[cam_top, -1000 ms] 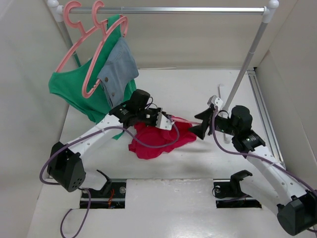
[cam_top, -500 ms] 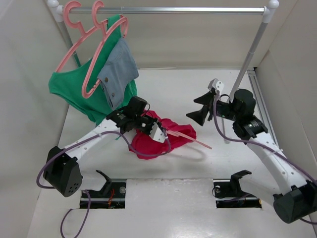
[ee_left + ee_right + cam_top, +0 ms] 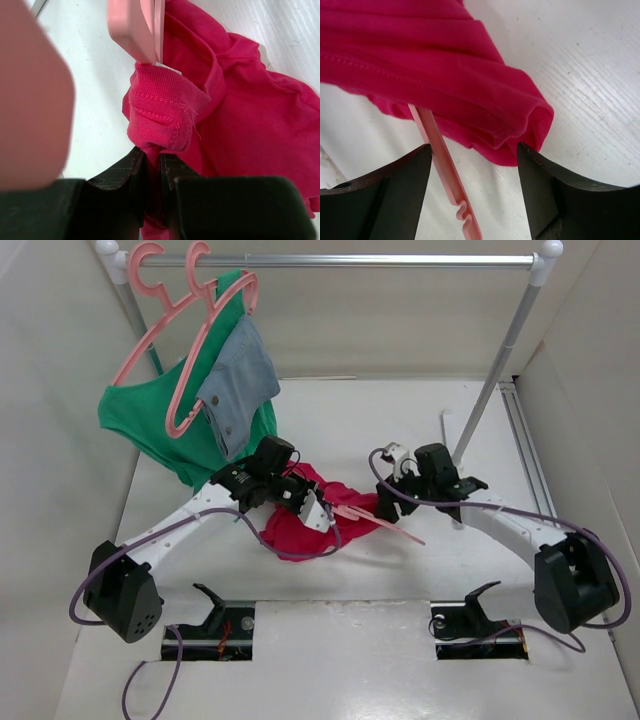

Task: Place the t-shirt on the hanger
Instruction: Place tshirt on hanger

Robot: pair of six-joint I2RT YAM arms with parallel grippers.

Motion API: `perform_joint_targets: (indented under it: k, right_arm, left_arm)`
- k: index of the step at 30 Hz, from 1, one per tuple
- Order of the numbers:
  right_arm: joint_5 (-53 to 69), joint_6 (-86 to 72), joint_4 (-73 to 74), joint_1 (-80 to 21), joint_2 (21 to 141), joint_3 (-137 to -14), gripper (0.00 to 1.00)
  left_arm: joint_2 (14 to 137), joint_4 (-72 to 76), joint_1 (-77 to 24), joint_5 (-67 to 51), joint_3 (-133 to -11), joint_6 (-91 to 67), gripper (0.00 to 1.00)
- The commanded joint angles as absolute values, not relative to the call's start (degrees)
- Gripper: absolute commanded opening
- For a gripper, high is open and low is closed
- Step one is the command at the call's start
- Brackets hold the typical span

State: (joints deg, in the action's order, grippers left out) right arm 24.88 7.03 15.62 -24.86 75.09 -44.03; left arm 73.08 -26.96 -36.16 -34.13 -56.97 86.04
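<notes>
The crimson t-shirt (image 3: 295,532) lies crumpled on the white table between the two arms. My left gripper (image 3: 316,508) is shut on a fold of its ribbed neck (image 3: 160,110), the cloth pinched between the black fingers (image 3: 131,167). The pink hanger (image 3: 390,527) sticks out of the shirt toward the right, its thin arm held above the table. My right gripper (image 3: 386,506) is open low over the shirt's right edge. The hanger arm (image 3: 437,147) lies just inside the left jaw and a rolled hem of the t-shirt (image 3: 470,85) sits between the jaws, neither gripped.
A metal rail (image 3: 350,259) crosses the back, with its right post (image 3: 490,390) standing just behind my right arm. At the rail's left end two pink hangers (image 3: 170,320) carry a green garment (image 3: 140,420) and a grey-blue denim piece (image 3: 240,375).
My right gripper has swung down from above the table to the shirt's right edge. The left gripper has moved only slightly, the hanger's arm still sticking out.
</notes>
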Motion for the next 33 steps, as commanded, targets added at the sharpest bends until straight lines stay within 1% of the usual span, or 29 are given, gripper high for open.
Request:
perform_joint_targets:
  k: [1, 5, 6, 10, 19, 24, 33]
  right_arm:
    - [22.4, 4.9, 9.5, -25.8, 77.7, -43.2, 0.74]
    - [19.7, 3.1, 7.1, -25.8, 82.6, -44.6, 0.74]
    - [19.2, 3.1, 7.1, -25.8, 83.4, -45.2, 0.72]
    - [19.7, 3.1, 6.3, -25.2, 86.0, -48.2, 0.72]
    - [22.4, 4.7, 5.8, -23.6, 79.8, -46.5, 0.72]
    - [22.4, 4.7, 5.8, -22.9, 79.8, -45.9, 0.72]
    - [21.5, 6.4, 5.8, -24.8, 84.9, -46.4, 0.70]
  left_arm:
    - [71.0, -27.1, -35.9, -36.5, -56.9, 85.8, 0.00]
    - [71.0, -27.1, -35.9, -36.5, -56.9, 85.3, 0.00]
    - [71.0, -27.1, -35.9, -36.5, -56.9, 85.3, 0.00]
    - [70.5, -27.7, -35.9, -36.5, -56.9, 84.7, 0.00]
    - [69.9, -27.2, -35.9, -34.8, -54.8, 84.7, 0.00]
    - [70.5, -26.6, -35.9, -34.8, -54.8, 84.7, 0.00]
    - [71.0, -26.0, -35.9, -34.8, -56.0, 83.5, 0.00]
